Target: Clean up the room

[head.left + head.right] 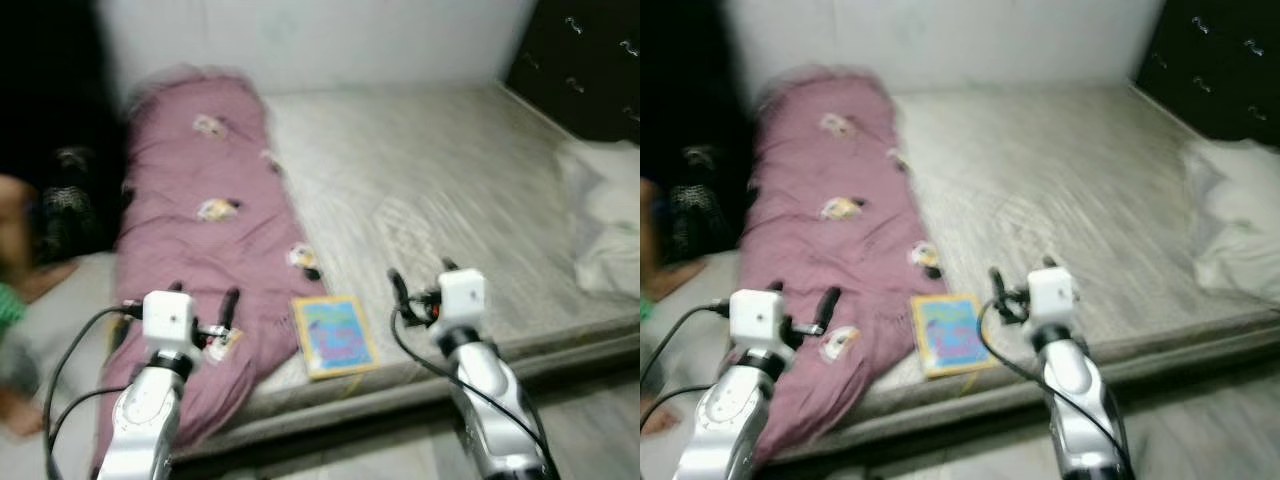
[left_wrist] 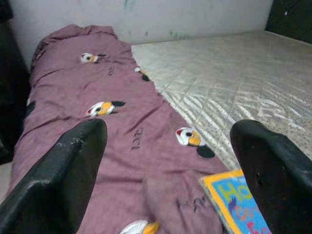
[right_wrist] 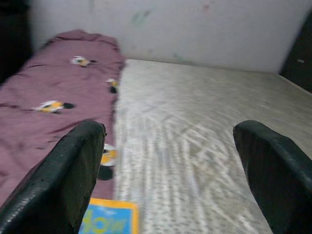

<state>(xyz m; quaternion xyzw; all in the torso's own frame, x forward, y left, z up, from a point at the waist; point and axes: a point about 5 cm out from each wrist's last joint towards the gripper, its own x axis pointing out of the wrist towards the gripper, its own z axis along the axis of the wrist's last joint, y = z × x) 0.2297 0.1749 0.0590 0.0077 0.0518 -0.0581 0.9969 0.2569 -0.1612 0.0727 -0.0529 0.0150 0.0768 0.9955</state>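
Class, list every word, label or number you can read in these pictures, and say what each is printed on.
"Ho": large letters on the book cover, cut off by the left gripper's finger; the rest is hidden.
Book cover from the head views: too blurred to read.
Dark writing on the purple blanket: not legible.

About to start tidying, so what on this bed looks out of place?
A colourful book lies loose at the mattress's front edge beside the purple blanket, which trails over that edge. A white pillow sits crumpled at the right side.

White wall [image 1: 330,40] behind bare mattress [image 1: 450,190]; dark cabinet [image 1: 585,70] beside.
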